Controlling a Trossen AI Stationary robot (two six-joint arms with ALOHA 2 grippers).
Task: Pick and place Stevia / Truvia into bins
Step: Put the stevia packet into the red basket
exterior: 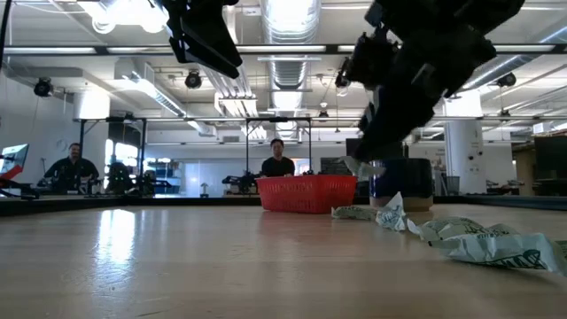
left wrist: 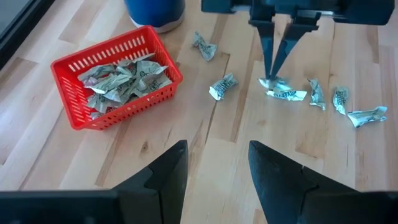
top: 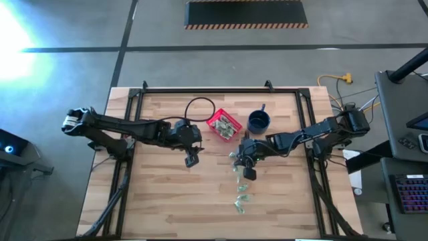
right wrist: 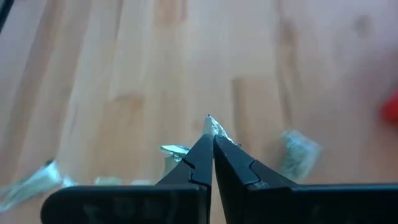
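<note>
The red basket [top: 224, 125] [left wrist: 115, 74] stands on the table and holds several crumpled pale green and white sachets [left wrist: 124, 78]. More sachets [left wrist: 222, 87] [top: 241, 199] lie loose on the wood in a line toward the near edge. My right gripper [top: 249, 173] [right wrist: 210, 134] hangs over that line, on the basket's near right, shut on one sachet. My left gripper [top: 192, 161] [left wrist: 217, 165] hovers open above bare wood, on the near left of the basket. My right gripper pinches one crumpled sachet [right wrist: 216, 129] between its two fingertips, with paper sticking out past the tips. The fingers [left wrist: 272, 56] come from above, pointing down. In the low view the sachet [exterior: 354, 166] hangs at the tips, clear of the table top.
A dark blue mug [top: 258, 121] [left wrist: 155, 12] stands to the right of the basket, close to my right arm. A black cable loop [top: 199, 107] arcs from my left arm above the table's far side. People sit in the room beyond the table [exterior: 277, 161].
</note>
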